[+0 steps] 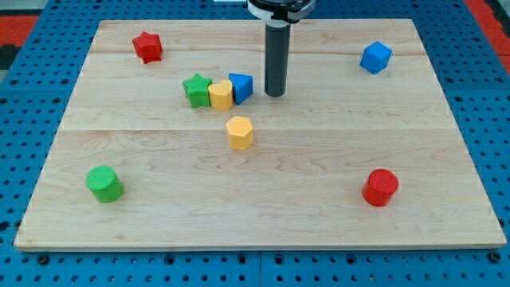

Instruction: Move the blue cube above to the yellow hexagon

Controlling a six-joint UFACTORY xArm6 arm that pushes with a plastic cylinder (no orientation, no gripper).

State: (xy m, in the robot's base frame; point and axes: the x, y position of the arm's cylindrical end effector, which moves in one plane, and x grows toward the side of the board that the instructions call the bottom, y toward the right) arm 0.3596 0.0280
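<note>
The blue cube [376,57] sits near the view's top right on the wooden board. The yellow hexagon [239,131] lies near the board's middle, a little left of centre. My tip [275,94] stands above and to the right of the hexagon, just right of a blue triangular block [241,86], with a small gap to it. The blue cube is far to the right of my tip.
A yellow block [221,94] and a green star [197,89] sit in a row touching the blue triangular block. A red star [147,46] is at top left, a green cylinder [104,183] at bottom left, a red cylinder [381,187] at bottom right.
</note>
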